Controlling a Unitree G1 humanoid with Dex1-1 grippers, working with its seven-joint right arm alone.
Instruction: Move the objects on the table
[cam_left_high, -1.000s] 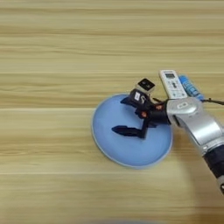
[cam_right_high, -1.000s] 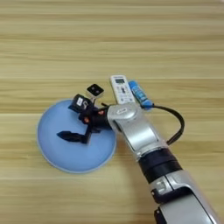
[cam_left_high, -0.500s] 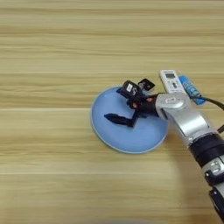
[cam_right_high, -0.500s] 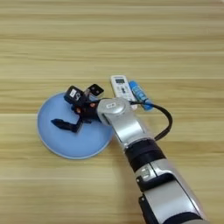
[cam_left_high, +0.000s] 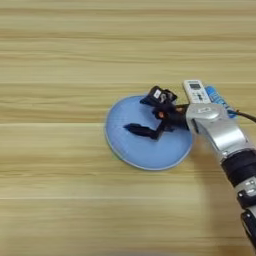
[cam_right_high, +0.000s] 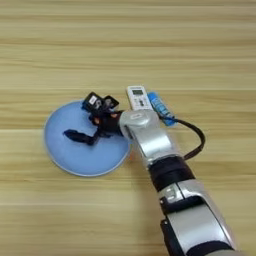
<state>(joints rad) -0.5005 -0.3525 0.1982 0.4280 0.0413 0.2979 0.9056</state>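
Left eye view: open claw (cam_left_high: 141, 116) over plate (cam_left_high: 125, 147).

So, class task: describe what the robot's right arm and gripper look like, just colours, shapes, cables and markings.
The right arm has a rounded silver forearm shell, then a black ribbed band, then more silver casing nearer the body. A black cable loops out beside it. The gripper is black with two slim fingers, with small orange accents near its base and white markings on its upper part.

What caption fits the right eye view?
Black two-fingered tool over round light-blue plate, slim white remote and short blue tube beside.
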